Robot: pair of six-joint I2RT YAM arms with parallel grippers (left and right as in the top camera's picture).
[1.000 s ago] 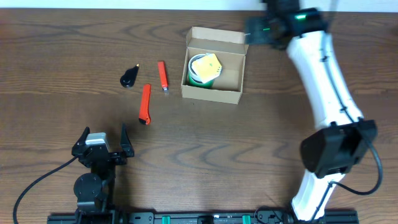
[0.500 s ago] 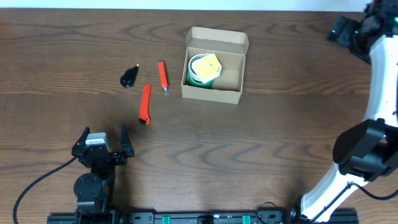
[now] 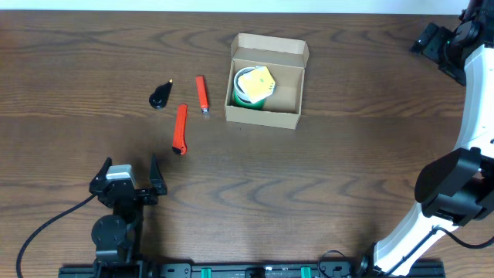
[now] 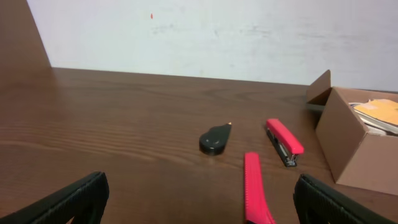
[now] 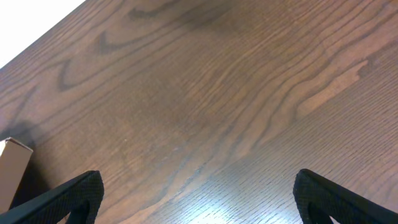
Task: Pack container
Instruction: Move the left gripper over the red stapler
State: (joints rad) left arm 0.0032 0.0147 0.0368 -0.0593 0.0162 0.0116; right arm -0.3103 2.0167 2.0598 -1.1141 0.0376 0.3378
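The tan cardboard container (image 3: pixel 266 81) stands open at the table's centre back, with a green tape roll (image 3: pixel 248 87) and a yellow item (image 3: pixel 263 79) inside. It also shows at the right of the left wrist view (image 4: pixel 357 140). Left of it lie a red stapler (image 3: pixel 202 94), a longer red tool (image 3: pixel 180 128) and a black teardrop-shaped object (image 3: pixel 160 96). My left gripper (image 3: pixel 125 177) is open and empty near the front left edge. My right gripper (image 3: pixel 434 42) is open and empty at the far right back, well away from the box.
The right arm's white links (image 3: pixel 471 131) run along the table's right side. In the right wrist view only bare wood and a corner of the box (image 5: pixel 12 168) show. A white wall (image 4: pixel 217 37) stands behind the table.
My right arm has swung from the box's back right corner out to the far right back of the table. The left arm and the objects have not moved.
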